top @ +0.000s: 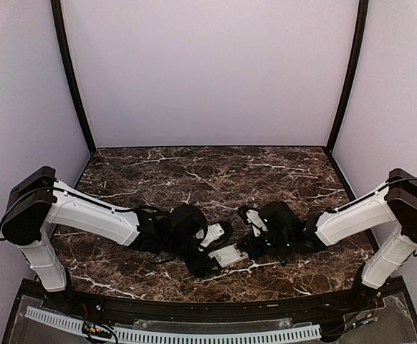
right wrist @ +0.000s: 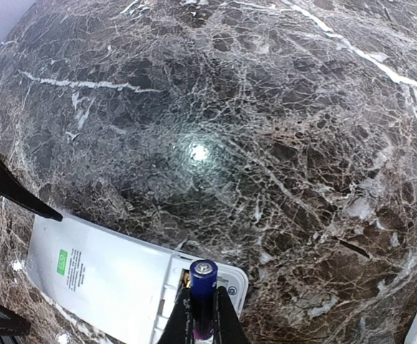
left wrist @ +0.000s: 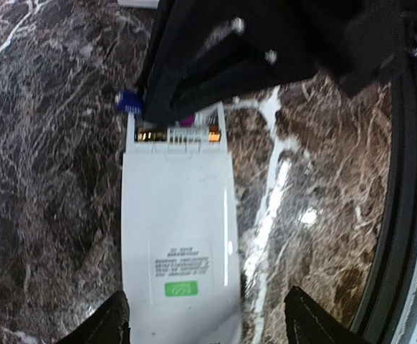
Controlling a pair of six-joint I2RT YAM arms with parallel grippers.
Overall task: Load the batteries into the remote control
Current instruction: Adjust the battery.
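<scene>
The remote control (left wrist: 180,215) lies flat on the dark marbled table (right wrist: 280,143), near the front edge and between the two arms. It is back side up, with a small green sticker (left wrist: 180,289) and a block of printed text showing. The cover is off at its far end, so the battery compartment (left wrist: 180,133) is open, and a gold-coloured strip shows across it. The left pincer (left wrist: 207,297) stands wide around the sticker end of the remote control. One finger (left wrist: 112,322) is just beside the remote control's edge, and the other is well clear of it on the opposite side, so nothing is gripped. The right pincer (right wrist: 203,299) is closed narrow on a slim dark blue battery (right wrist: 203,283), whose lower part looks purplish. The battery's metal-tipped end points up toward the wrist camera and sits over the open compartment, at the corner of the remote control. Whether the battery already touches the compartment cannot be told. From the left wrist, the black body of the right pincer hangs right over that open end and hides most of it. A small blue piece (left wrist: 128,100) sticks out beside it, close to the remote control's corner.
</scene>
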